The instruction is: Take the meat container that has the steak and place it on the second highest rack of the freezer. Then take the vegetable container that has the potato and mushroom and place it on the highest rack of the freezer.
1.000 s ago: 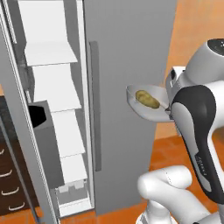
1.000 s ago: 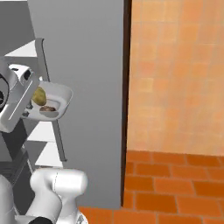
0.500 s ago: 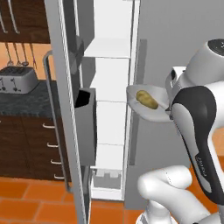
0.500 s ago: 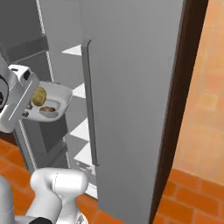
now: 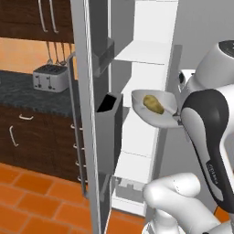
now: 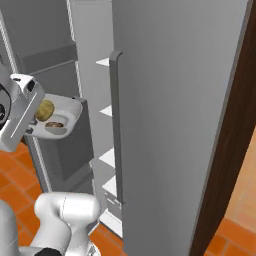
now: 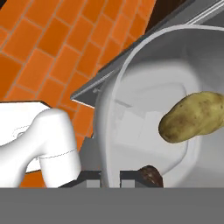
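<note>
The pincer [image 7: 111, 177] is clenched on the rim of the vegetable container [image 5: 157, 118], with the potato [image 5: 153, 104] and mushroom [image 7: 151, 175] inside, beside the freezer's [image 5: 151, 59] open white inside.

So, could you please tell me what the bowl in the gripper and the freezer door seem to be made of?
The bowl looks like smooth light-grey plastic or glazed ceramic: thin rim, soft sheen, no texture; the render leaves it open. The freezer door reads as brushed or painted grey metal, flat and matte, with a matching grey bar handle.
</note>
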{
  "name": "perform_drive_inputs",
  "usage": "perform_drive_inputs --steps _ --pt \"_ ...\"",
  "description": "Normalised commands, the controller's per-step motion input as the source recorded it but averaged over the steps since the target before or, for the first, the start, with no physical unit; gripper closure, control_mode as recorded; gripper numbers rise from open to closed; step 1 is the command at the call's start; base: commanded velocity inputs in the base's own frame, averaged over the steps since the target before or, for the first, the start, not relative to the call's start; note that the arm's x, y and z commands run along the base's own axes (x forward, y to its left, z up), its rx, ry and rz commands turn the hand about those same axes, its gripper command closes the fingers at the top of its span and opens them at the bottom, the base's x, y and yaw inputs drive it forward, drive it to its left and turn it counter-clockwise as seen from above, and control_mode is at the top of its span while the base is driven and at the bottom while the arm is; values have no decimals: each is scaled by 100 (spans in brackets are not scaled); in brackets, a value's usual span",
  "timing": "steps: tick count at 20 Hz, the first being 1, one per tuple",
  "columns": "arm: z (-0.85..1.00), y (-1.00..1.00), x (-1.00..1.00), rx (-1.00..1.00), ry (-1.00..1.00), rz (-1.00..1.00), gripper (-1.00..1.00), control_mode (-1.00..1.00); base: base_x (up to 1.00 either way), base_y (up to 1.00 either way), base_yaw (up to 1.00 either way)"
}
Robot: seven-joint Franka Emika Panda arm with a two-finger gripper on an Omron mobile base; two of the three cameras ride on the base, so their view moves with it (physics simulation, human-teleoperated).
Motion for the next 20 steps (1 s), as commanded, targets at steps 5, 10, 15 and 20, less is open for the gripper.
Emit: perform_drive_inputs --steps 5,10,15,20 --pt "0 0 0 0 0 0 100 100 56 0 24" --pt "0 0 0 0 0 0 100 100 61 0 17" --pt "0 0 0 0 0 0 100 100 44 0 18" --pt "0 0 0 0 0 0 100 100 16 0 17"
